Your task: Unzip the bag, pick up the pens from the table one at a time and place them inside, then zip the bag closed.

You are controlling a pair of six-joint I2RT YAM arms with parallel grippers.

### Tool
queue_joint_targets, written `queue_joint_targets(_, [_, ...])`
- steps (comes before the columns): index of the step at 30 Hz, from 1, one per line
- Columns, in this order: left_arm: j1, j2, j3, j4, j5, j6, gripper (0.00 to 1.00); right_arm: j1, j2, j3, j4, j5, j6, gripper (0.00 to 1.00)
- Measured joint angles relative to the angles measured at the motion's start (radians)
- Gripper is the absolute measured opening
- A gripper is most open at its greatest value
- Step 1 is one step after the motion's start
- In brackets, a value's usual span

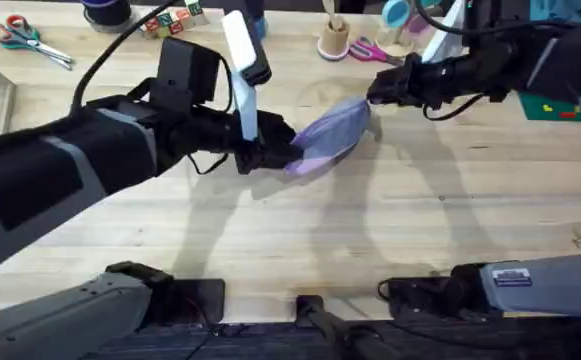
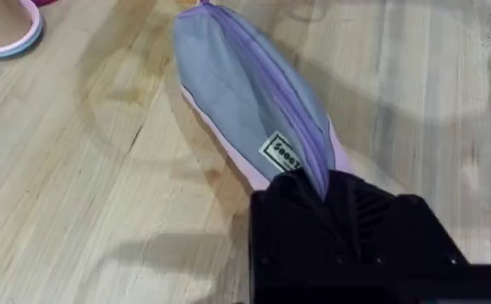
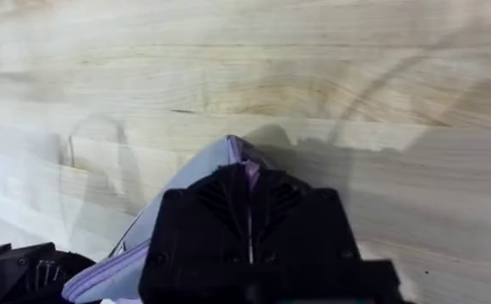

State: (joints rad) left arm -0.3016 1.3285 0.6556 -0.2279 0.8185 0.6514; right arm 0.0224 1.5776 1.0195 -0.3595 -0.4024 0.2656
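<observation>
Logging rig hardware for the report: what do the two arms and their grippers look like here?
Both arms have grey link shells with black joints and black wrist housings; black cables loop off each wrist. The left gripper and right gripper are matte black, blocky, with ribbed finger faces in the wrist views. The right arm's grey link near its base carries a small blue label.

Wooden table [image 1: 300,250] (plank seams visible): bag [image 1: 332,136] mid-table, scissors [image 1: 30,40] far-left corner.
</observation>
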Motion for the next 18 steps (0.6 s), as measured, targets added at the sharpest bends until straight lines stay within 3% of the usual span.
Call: queue_joint_targets(18, [0.0, 0.0, 0.0, 0.0, -0.005, 0.0, 0.044, -0.021, -0.02, 0.0, -0.021, -0.008, 0.022, 0.031])
